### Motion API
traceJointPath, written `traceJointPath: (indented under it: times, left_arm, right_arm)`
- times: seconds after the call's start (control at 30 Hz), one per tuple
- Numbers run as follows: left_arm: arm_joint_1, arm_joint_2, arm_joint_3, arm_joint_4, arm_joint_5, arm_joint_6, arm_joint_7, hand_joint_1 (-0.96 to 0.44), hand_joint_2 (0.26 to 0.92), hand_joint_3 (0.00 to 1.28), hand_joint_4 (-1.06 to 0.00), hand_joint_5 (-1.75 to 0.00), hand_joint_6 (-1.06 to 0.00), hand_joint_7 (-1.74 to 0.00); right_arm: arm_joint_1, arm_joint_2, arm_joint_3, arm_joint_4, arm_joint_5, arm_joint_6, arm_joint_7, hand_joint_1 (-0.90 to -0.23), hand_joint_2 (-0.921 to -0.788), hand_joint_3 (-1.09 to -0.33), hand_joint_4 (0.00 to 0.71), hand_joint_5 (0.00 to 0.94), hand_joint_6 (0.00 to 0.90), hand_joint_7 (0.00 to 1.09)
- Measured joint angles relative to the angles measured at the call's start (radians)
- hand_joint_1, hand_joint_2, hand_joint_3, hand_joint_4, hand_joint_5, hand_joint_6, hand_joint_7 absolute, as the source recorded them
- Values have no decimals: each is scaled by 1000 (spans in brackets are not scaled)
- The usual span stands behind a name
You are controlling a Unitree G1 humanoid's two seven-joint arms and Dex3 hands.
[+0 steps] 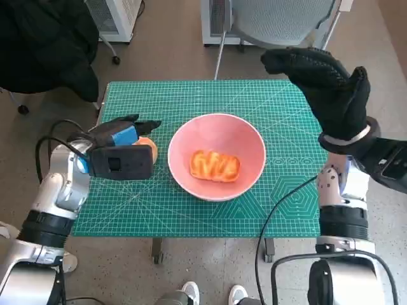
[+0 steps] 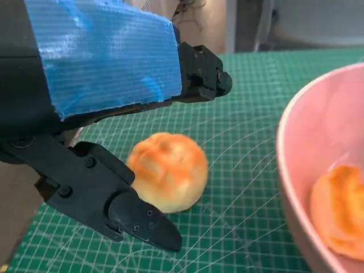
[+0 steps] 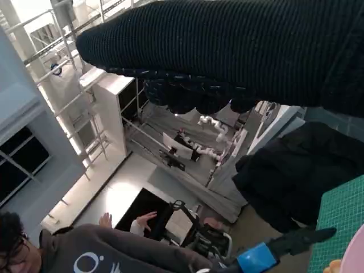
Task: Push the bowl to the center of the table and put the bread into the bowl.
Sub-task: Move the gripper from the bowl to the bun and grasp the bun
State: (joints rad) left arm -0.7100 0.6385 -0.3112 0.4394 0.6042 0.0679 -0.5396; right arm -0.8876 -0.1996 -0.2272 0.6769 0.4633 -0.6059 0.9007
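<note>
The pink bowl [image 1: 245,136] stands near the middle of the green mat, and a golden, ridged piece of bread [image 1: 215,165] lies in it. A second, round bun [image 1: 149,148] sits on the mat just left of the bowl. My left hand [image 1: 121,149] is low beside that bun. In the left wrist view the bun [image 2: 168,170] lies between the hand's spread black fingers [image 2: 136,219], and I see no grip on it. The bowl's rim [image 2: 293,148] and the bread [image 2: 341,210] inside show close by. My gloved right hand [image 1: 327,86] is raised above the table's far right corner, holding nothing.
The green cutting mat [image 1: 286,210] covers the small table. A grey chair [image 1: 280,19] stands behind the table and a dark coat [image 1: 44,44] lies at the back left. Cables hang by both arms. A person [image 3: 85,253] appears in the right wrist view.
</note>
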Motion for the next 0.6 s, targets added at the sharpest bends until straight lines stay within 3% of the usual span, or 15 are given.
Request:
traceJointPath:
  times: [0.6]
  left_arm:
    - [0, -9, -53, 16, 76, 70, 5, -283, 695, 1, -92, -7, -301, -11]
  right_arm:
    - [1, -1, 1, -3, 0, 4, 0, -730, -921, -871, 334, 0, 411, 3]
